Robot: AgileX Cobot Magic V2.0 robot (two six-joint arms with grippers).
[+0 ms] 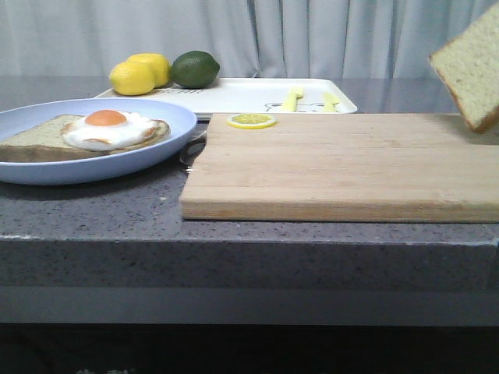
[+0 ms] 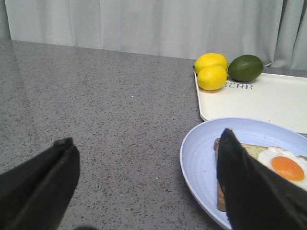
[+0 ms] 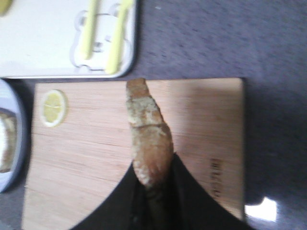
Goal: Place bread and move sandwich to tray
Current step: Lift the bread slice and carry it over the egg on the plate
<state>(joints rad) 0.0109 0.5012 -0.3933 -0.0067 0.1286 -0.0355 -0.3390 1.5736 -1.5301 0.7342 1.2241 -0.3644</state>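
R gripper (image 3: pixel 152 191) pinching bread (image 3: pixel 146 139), only wrist cam.

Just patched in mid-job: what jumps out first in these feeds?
The plain bread hangs in the air at the right, pinched on edge in the right tool above the wooden cutting board. At the left, a fried egg sits on a bread slice on the blue plate, the left tool open beside it.

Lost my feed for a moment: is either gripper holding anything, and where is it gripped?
The right gripper pinches the plain bread at one crust edge, above the cutting board. The left gripper is open and empty.
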